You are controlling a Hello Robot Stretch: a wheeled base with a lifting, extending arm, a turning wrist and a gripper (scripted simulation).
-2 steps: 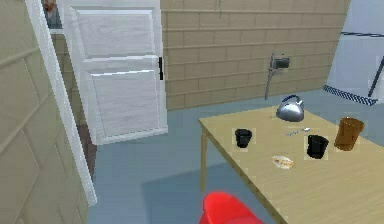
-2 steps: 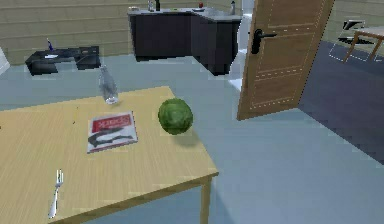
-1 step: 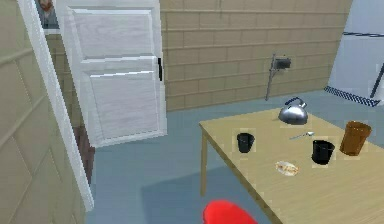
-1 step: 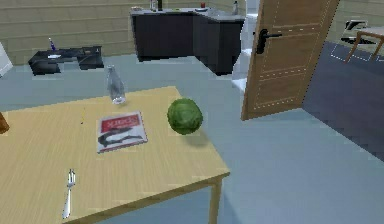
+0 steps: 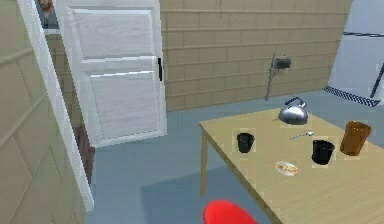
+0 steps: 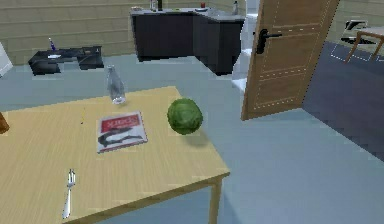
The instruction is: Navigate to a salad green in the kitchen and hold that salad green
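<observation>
while the salad green [image 6: 185, 116] sits far right on the table [image 6: 150, 185], it looks light, round and soft-leaved, best taken across its middle; the gripper's state i cannot tell.

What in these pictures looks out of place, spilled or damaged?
Nothing is spilled or broken. One thing is a little odd: a round green head of lettuce lies bare on the wooden table, beside a magazine, with no plate under it.

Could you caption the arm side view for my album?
A round salad green rests on a wooden table near a magazine and fork.
</observation>
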